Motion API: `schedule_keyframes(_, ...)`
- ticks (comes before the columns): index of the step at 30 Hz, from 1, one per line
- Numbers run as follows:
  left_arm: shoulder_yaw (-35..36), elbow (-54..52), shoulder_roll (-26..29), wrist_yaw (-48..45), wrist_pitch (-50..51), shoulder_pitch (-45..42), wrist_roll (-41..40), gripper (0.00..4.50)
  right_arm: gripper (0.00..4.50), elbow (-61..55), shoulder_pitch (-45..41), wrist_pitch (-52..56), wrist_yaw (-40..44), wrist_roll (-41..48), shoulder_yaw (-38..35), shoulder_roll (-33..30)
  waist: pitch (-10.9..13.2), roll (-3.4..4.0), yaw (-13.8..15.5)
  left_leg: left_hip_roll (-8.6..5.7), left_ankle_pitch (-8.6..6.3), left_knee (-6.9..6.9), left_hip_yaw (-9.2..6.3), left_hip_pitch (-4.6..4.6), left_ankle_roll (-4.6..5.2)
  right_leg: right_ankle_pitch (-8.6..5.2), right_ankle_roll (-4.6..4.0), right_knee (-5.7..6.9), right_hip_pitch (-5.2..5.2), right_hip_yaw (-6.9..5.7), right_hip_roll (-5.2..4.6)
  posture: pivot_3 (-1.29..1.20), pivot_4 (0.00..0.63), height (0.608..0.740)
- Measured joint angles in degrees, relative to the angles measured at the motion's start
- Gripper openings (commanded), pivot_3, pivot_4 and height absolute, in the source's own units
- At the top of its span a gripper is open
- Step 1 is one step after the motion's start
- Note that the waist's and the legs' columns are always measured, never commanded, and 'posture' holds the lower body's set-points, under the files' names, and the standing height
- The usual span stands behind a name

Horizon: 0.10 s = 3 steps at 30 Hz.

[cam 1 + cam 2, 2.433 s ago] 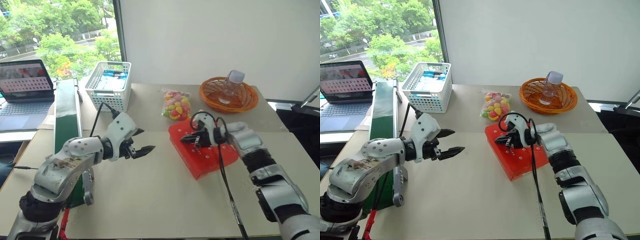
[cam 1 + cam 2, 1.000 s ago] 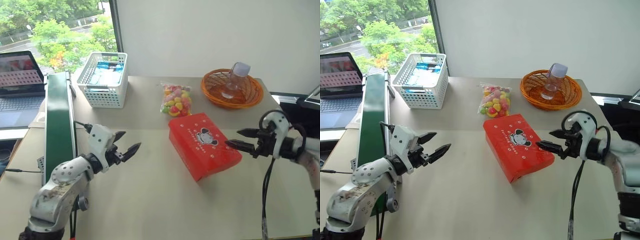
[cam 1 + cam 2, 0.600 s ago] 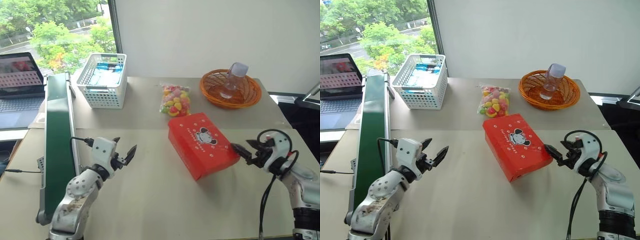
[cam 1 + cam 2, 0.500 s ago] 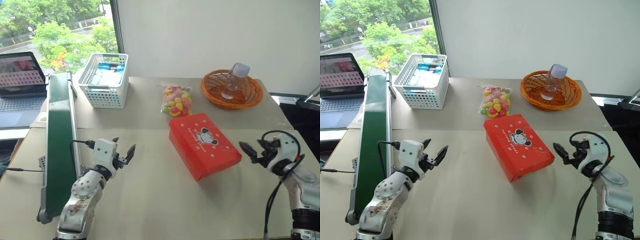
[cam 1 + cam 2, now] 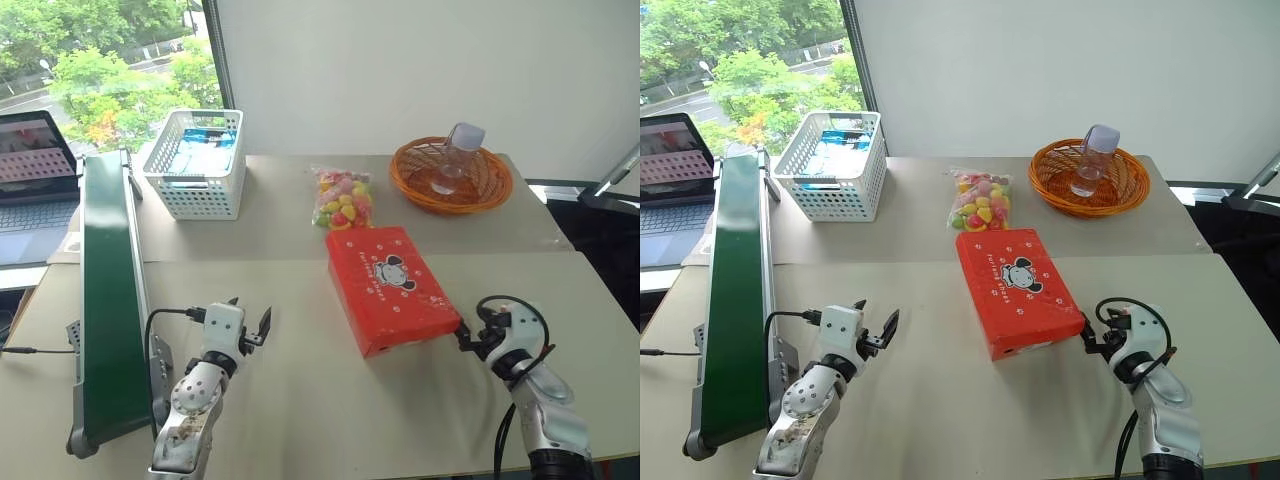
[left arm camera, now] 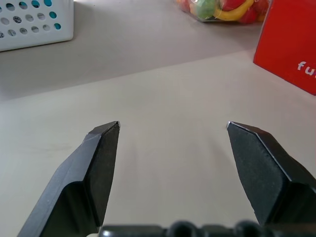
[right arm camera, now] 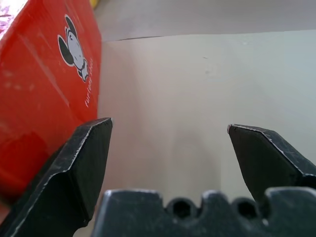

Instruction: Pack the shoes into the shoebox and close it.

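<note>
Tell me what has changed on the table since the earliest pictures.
The right hand has come off the lid of the red shoebox and sunk to the table beside its near corner, open and empty. The left hand also dropped low, open. The shoebox stays closed but has turned a little; bag of candies and baskets unmoved.

Head eyes overlook table (image 5: pixel 300 400) — wrist cameras skim it closely.

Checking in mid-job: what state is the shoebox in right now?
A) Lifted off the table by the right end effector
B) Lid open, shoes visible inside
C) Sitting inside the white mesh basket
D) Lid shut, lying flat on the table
D: the shoebox lies flat on the table with its logo lid shut, and the open right end effector sits beside its corner, empty.
</note>
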Motion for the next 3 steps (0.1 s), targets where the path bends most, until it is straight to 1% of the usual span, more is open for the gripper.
schedule_keyframes(3, 0.0, 0.4, -0.2, 0.1, -0.5, 0.7, 0.3, 3.69, 4.47, 0.7, -1.5, -1.6, -0.3, -0.5, 0.0, 0.0, 0.0, 0.01, 0.1, 0.00, 0.00, 0.00, 0.01, 0.00, 0.00, 0.00, 0.00, 0.00, 0.00, 0.00, 0.01, 0.00, 0.150, 0.740)
